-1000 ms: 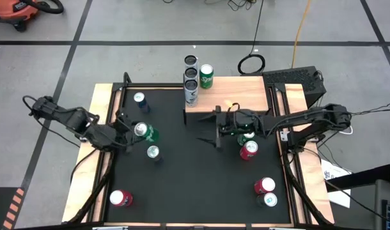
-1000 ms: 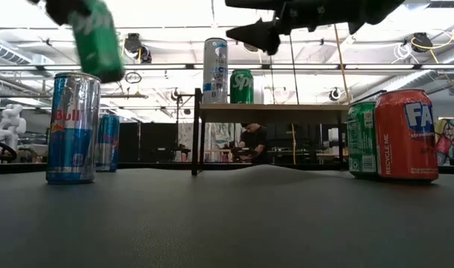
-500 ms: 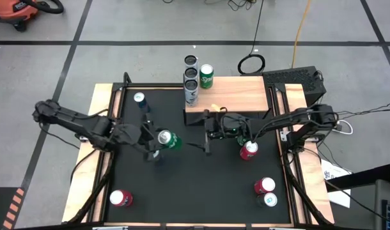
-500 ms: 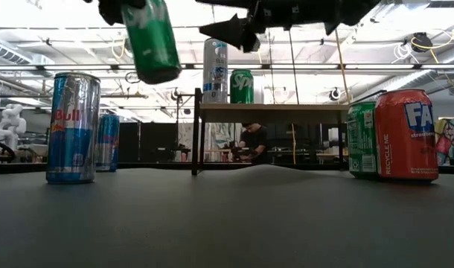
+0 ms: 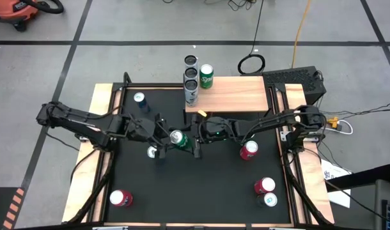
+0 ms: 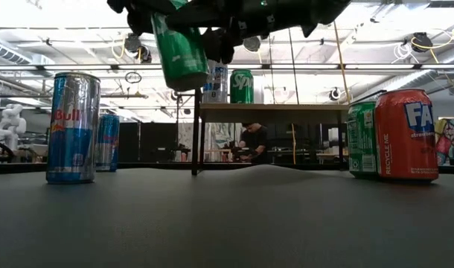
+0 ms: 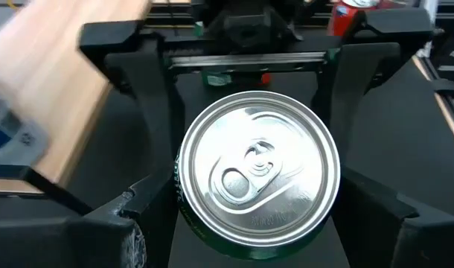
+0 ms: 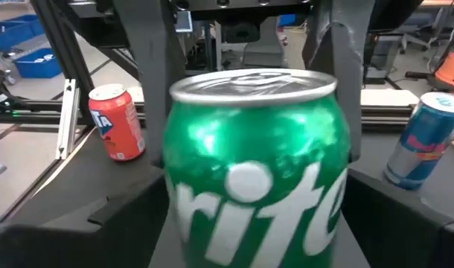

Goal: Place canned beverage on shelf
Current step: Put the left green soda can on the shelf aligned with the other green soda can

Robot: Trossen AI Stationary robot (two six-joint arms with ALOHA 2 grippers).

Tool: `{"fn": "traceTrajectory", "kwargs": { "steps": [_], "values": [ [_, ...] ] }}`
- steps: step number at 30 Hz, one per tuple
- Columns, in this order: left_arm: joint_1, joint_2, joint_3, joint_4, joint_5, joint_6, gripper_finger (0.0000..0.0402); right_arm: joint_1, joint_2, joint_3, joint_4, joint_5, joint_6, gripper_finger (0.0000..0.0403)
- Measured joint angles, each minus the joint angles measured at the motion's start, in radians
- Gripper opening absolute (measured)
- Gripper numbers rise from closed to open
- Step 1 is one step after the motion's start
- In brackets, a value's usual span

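Observation:
A green Sprite can [image 5: 178, 139] hangs above the middle of the black table, and my left gripper [image 5: 171, 137] is shut on it. The can shows tilted in the low view [image 6: 181, 52]. My right gripper [image 5: 194, 139] is open and faces the left one, one finger on either side of the can [image 8: 257, 186]. The shelf [image 5: 233, 96], a light wood plank on thin black legs, stands at the far edge. On its left end stand three tall silver cans [image 5: 192, 89] and another green can [image 5: 206, 76]. My left gripper pinches the can's side wall [image 7: 184, 223] between its two fingers, at the upper part of the can. The fingers come from the table's left. The can is lifted clear of the table and tilts a little, its top [image 7: 257, 175] up. My right gripper's fingers [image 7: 149, 82] stand close beside the can; I cannot tell whether they touch it.
Two blue Red Bull cans [image 5: 139, 99] [image 5: 153, 152] stand on the left half of the table. A red can [image 5: 248, 150] stands right of centre. More cans stand near the front corners [image 5: 121, 198] [image 5: 265, 186]. The shelf's right part [image 5: 246, 96] is bare wood.
My left gripper has carried the green can toward the table's right, from the left side to the middle, keeping it lifted. My right gripper has gone toward the table's left to meet it, and its open fingers now stand on either side of the can.

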Motion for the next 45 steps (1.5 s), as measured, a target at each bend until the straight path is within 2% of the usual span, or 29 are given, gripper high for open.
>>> {"fn": "traceTrajectory", "kwargs": {
  "steps": [3,7,10,13,16,24,32,39,45],
  "values": [
    [0.001,0.008,0.0,-0.001,0.002,0.0,0.0272,-0.001,0.006,0.001,-0.004,-0.004,0.008,0.0347],
    [0.004,0.009,0.0,-0.004,0.001,-0.001,0.0273,-0.002,0.006,0.002,-0.015,-0.004,0.01,0.0309],
    [0.004,0.009,0.0,-0.003,0.001,-0.002,0.0299,-0.002,0.006,0.002,-0.015,-0.002,0.014,0.0284],
    [0.004,0.005,0.0,0.001,-0.012,-0.001,0.0327,-0.001,0.006,-0.004,-0.001,0.033,0.011,0.0283],
    [0.003,-0.037,0.002,-0.007,-0.069,-0.024,0.0341,-0.003,-0.006,-0.052,0.084,0.056,0.007,0.0283],
    [-0.046,-0.24,-0.067,-0.017,-0.242,-0.022,0.0345,-0.044,-0.166,-0.256,0.218,0.184,-0.015,0.0283],
    [-0.058,-0.286,-0.26,0.104,-0.279,-0.057,0.0346,-0.112,-0.375,-0.407,0.251,0.26,-0.046,0.0284],
    [-0.057,-0.286,-0.333,0.189,-0.286,-0.05,0.0347,-0.279,-0.418,-0.421,0.234,0.243,-0.068,0.0285],
    [-0.057,-0.286,-0.333,0.183,-0.292,-0.054,0.0347,-0.426,-0.363,-0.422,0.281,0.074,-0.013,0.0285]
  ]
}}
